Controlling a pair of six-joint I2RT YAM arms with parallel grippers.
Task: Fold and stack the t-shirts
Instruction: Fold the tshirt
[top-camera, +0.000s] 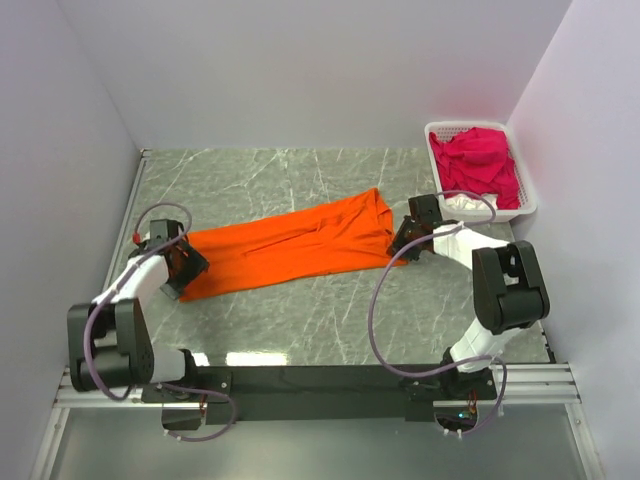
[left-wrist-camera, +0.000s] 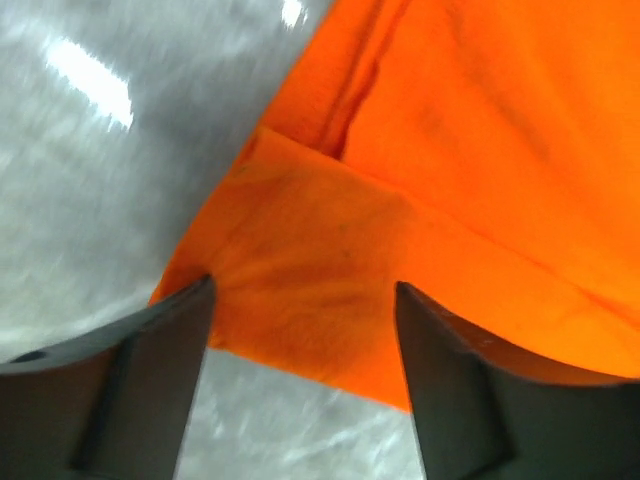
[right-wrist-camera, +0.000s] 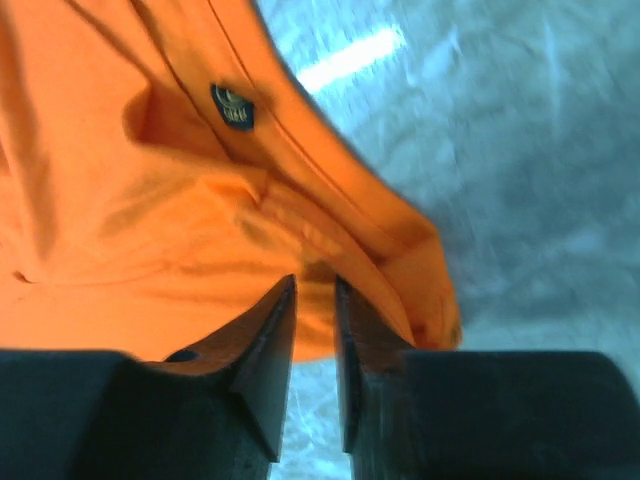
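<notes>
Meanwhile, we saw the left gripper (left-wrist-camera: 305, 290) spread wide over a corner of the orange t-shirt (top-camera: 300, 242); the right gripper (right-wrist-camera: 315, 287) pinched its opposite end.

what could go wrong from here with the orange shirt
The left hand stands open over a corner of the bright orange cloth t-shirt; closing may catch only one layer or miss it altogether. The right hand pinches just the shirt's edge, so the cloth might slip out when pulled.
</notes>
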